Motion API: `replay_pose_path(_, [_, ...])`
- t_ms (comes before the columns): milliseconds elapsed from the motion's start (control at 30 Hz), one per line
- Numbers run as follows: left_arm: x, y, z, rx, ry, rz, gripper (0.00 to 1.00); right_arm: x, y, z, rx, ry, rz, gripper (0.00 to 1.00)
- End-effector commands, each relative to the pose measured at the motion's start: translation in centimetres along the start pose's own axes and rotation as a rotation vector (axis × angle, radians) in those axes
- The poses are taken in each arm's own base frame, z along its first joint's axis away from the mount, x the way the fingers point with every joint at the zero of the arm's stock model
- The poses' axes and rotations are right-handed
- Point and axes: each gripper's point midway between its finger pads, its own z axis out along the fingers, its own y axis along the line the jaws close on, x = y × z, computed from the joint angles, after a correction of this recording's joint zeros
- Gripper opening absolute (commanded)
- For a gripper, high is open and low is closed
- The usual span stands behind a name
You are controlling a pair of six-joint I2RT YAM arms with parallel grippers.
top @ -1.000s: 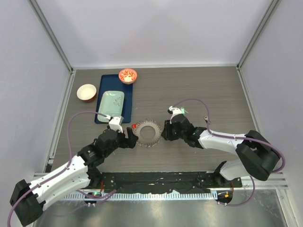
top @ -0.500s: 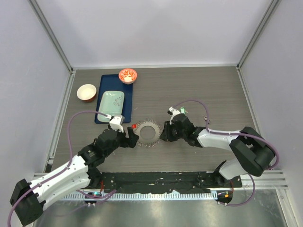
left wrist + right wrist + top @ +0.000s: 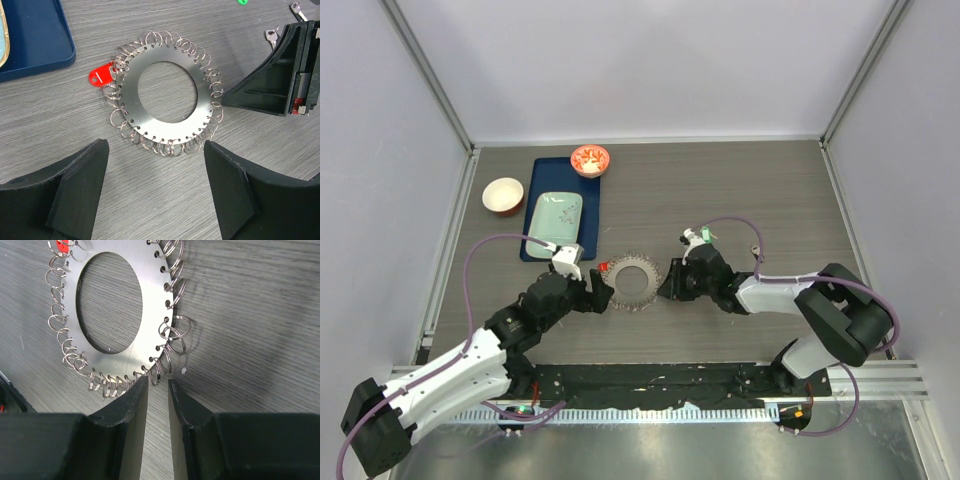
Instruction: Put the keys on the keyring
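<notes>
Currently the right end effector [image 3: 158, 382], barely open and empty, noses the keyring [image 3: 630, 280] at frame centre; the left end effector [image 3: 155, 148] gapes empty. Pinching could skid the unrestrained ring across the bench [image 3: 740, 190].

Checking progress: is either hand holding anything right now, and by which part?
Nothing is held. The left hand gapes open before the keyring; the right hand, nearly closed at its rim, grips nothing.

I count on the tabletop [image 3: 740, 190]: one keyring [image 3: 632, 283]. Four keys: red key [image 3: 101, 75], green key [image 3: 241, 1], two metal blades [image 3: 271, 36] [image 3: 296, 7]. Two bowls: cream bowl [image 3: 503, 195], red bowl [image 3: 590, 158]. One blue tray [image 3: 542, 172]. One green plate [image 3: 555, 217].
</notes>
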Motion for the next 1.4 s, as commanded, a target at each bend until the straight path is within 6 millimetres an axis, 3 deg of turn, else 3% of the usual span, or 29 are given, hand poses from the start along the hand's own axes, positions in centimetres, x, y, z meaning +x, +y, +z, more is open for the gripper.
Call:
replay_pose_path(0, [-1.1, -0.7, 0.1, 0.029, -0.042, -0.012, 0.81, -0.2, -0.1, 0.5, -0.020, -0.024, 0.058, 0.29])
replay_pose_path(967, [-1.3, -1.0, -0.1, 0.041, -0.048, -0.034, 0.81, 0.9, 0.2, 0.8, -0.056, 0.012, 0.142, 0.24])
replay_pose_path(1200, [-1.4, -1.3, -0.1, 0.053, -0.048, -0.036, 0.81, 0.8, 0.3, 0.2, -0.052, 0.011, 0.109, 0.10])
replay_pose_path(1367, [-1.3, -1.7, 0.1, 0.082, -0.054, -0.025, 0.81, -0.4, 1.2, -0.5, -0.064, -0.004, 0.026, 0.01])
